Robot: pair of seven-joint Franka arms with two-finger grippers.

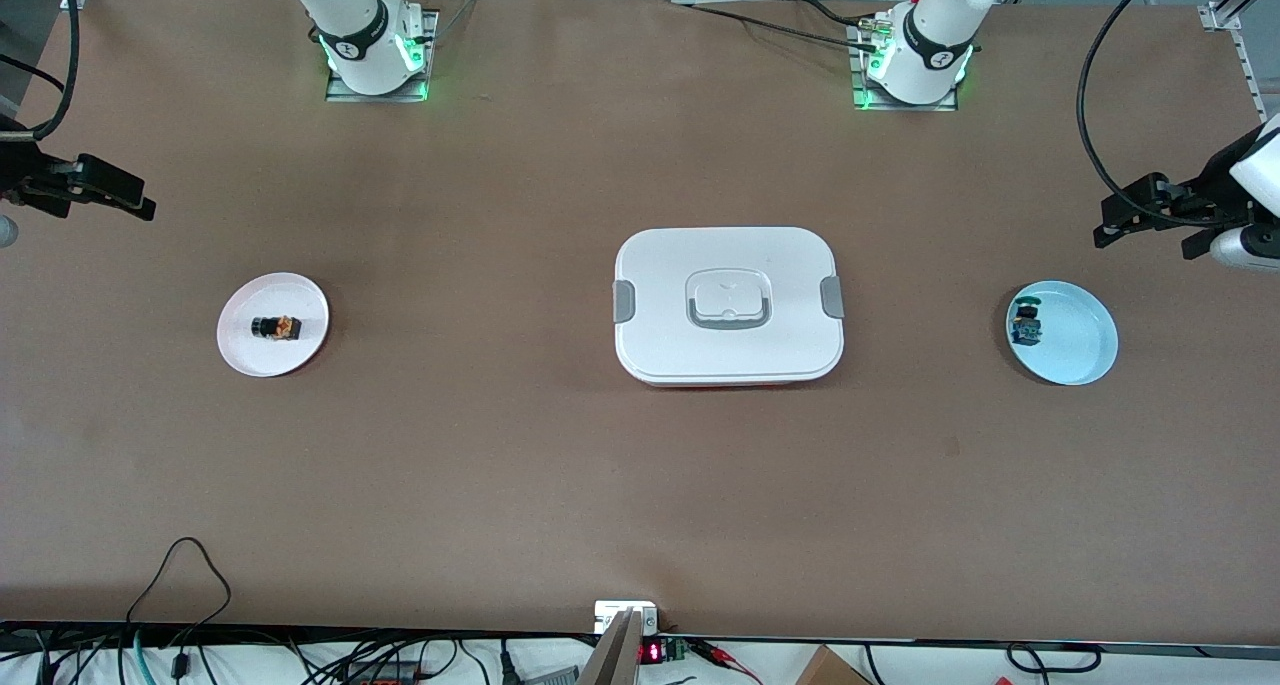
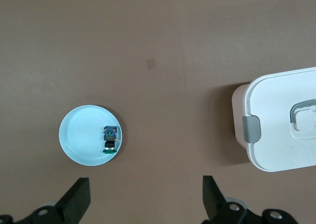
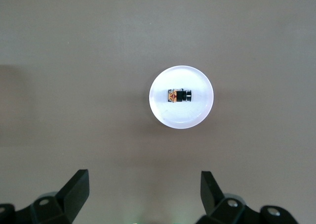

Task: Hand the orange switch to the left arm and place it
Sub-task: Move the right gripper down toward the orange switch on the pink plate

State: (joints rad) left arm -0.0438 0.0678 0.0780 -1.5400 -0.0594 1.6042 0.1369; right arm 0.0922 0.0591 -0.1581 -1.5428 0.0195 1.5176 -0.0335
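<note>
Orange switch (image 1: 277, 327), black-tipped, lies on its white plate (image 1: 300, 300); both grippers' fingers spread wide, empty

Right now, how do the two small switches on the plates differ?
The orange switch has an orange body and black end; the blue switch has a blue body and green cap. The orange one lies on a white plate, the blue one on a light blue plate. Both lie untouched.
</note>
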